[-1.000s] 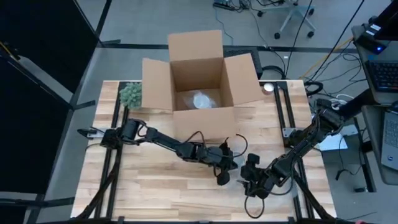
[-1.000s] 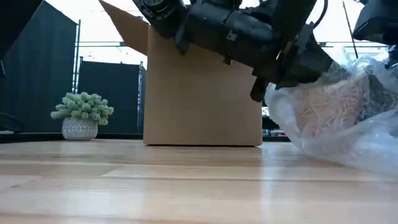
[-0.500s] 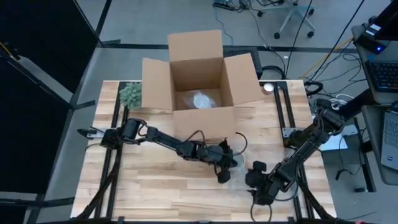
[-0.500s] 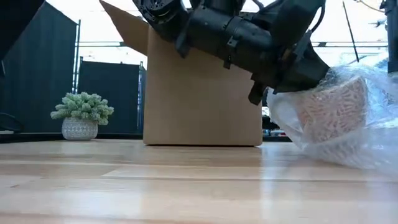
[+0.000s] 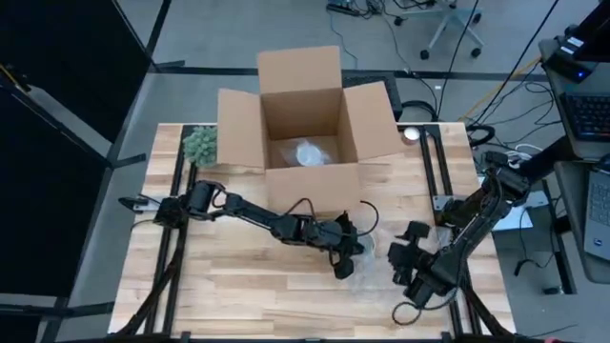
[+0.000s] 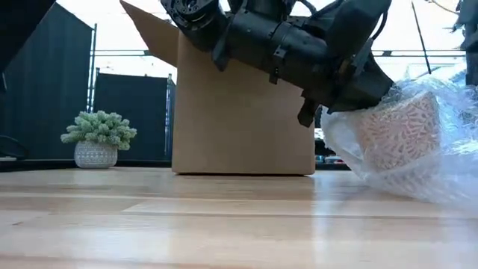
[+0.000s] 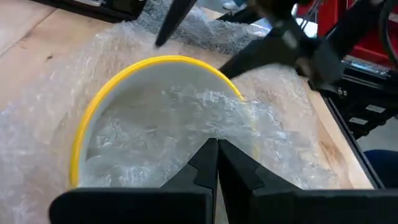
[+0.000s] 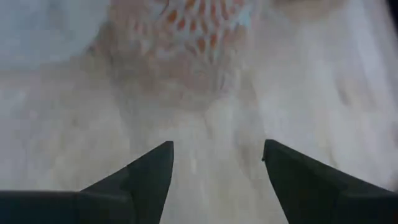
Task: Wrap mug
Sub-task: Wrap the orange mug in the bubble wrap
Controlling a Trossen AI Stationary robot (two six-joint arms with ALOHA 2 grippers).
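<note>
We find the mug (image 7: 163, 134), yellow-rimmed and patterned on the outside, standing upright on the worktop (image 5: 219, 276), just in front of the open cardboard box (image 5: 303, 119) and a little right of centre. It sits bundled in a sheet of bubble wrap (image 6: 418, 161) that spreads out toward the right.

The left claw (image 5: 345, 265) is at the mug, its fingers (image 7: 214, 165) clenched on a fold of wrap pushed down into the mug's mouth. The right claw (image 5: 412, 262) hangs just to the right of the bundle with its fingers spread and holding nothing (its wrist view looks down past them at the patterned side through the plastic).

What matters for the coming move, as we judge it, is that the loose wrap lies on the right, on the released claw's side, while the left arm pins the mug. So the right arm is the nearer one to gather that free plastic and bring it leftward over the mug's body.

A small potted plant (image 5: 200, 144) stands at the far left corner, well apart.
</note>
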